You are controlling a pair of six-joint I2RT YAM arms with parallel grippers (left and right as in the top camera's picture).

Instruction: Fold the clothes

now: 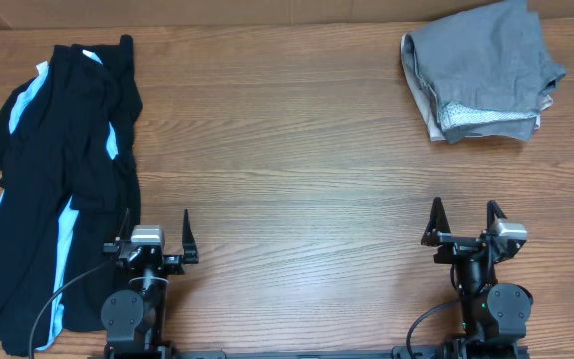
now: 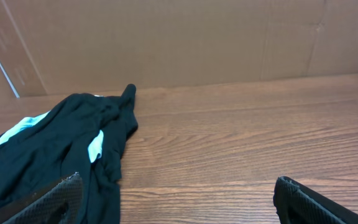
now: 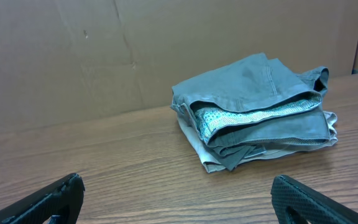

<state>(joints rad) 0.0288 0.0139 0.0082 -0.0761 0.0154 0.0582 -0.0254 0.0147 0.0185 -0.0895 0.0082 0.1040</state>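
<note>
A black garment (image 1: 58, 179) with pale blue stripes is spread, unfolded, along the left edge of the wooden table (image 1: 287, 150), reaching from the far left corner toward the near one. A folded grey stack (image 1: 481, 75) is set at the far right corner; a light patterned band is seen along one of its folds. The left gripper (image 1: 154, 221) is held at the near edge just beside the garment, fingers spread apart and empty. The right gripper (image 1: 463, 209) is likewise parted and empty at the near edge, well apart from the stack.
</note>
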